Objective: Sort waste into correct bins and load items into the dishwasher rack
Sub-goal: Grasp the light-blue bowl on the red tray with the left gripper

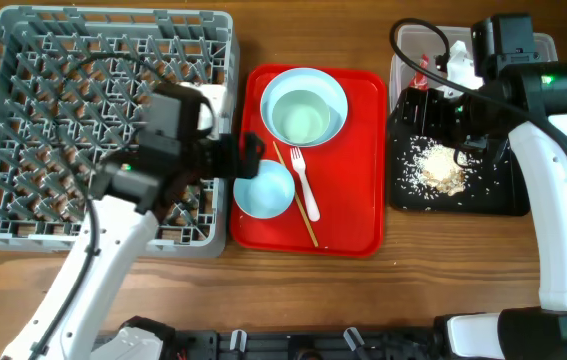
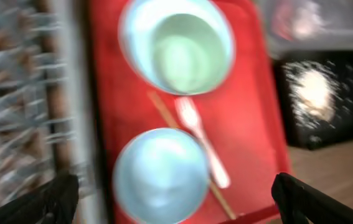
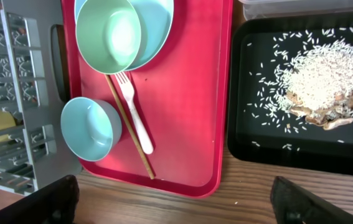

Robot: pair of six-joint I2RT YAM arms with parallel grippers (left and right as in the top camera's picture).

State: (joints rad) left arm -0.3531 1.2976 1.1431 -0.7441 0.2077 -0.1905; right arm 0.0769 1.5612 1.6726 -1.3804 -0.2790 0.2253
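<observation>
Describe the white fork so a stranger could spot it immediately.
Find the red tray mid-table, between the grey rack and the black tray. In the overhead view the white fork lies on it just below the stacked bowls, tines toward them. Unlike the thin wooden stick beside it, it is white, shorter and pronged.

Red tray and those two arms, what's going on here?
Two robot arms are clearing a meal. The left gripper, open and empty, hangs over the small blue bowl on the red tray, beside the grey rack. The right gripper, also open and empty, is up by the black tray, which holds rice scraps. A green bowl nested in a bigger blue dish, a fork and a wooden stick also lie on the red tray.
</observation>
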